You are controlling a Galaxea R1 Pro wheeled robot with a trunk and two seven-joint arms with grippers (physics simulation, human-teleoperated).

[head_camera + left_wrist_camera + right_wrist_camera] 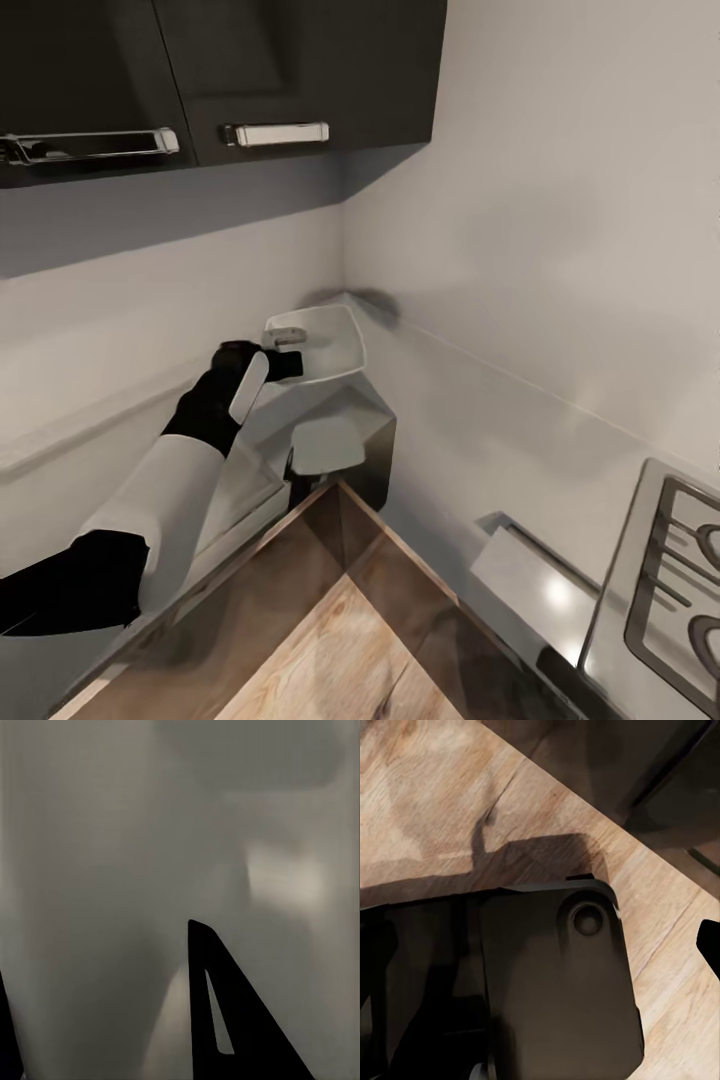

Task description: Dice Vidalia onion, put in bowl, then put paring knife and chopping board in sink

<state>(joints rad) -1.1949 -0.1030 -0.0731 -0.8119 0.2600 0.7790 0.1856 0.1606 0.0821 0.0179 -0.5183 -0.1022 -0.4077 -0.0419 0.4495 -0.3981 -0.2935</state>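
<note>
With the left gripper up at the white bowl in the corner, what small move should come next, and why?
Probably release and draw back. The left gripper reaches over the near rim of the bowl, and something small and pale sits at its tip, though it is too small to name.

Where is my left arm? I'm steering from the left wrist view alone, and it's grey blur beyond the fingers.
Observer: The head view shows the left gripper at the near rim of the white bowl.
Operator: Where does that bowl sit?
Observer: On the countertop, in the corner where two walls meet, below dark cabinets.
Operator: And my right arm?
Observer: Its wrist camera looks down at the wooden floor and the robot's dark base.
</note>
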